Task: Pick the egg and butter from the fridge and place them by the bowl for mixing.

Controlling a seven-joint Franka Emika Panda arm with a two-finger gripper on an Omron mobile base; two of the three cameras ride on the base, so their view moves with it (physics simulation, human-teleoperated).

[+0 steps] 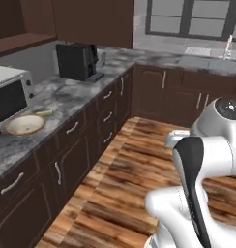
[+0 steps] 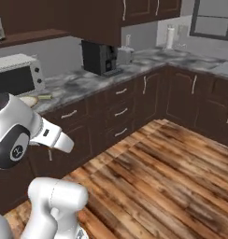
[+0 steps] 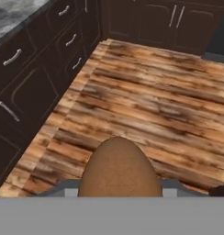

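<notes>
Here, long grey marbled counter (image 1: pixel 66 94) over dark wooden cabinets along the left of the left base view. On it, upper left, white microwave (image 1: pixel 11 92); just below, wide shallow cream bowl (image 1: pixel 24 124) with a thin pale yellow-green butter stick (image 1: pixel 44 112) lying just beside its upper right rim. At bottom centre of the hand view, smooth brown egg (image 3: pixel 119 169) gripped between the half-closed jaws of the gripper (image 3: pixel 119 190), above the wooden floor. Probably light, slick and brittle: best held gently across the widest part, set down softly near the bowl.
</notes>
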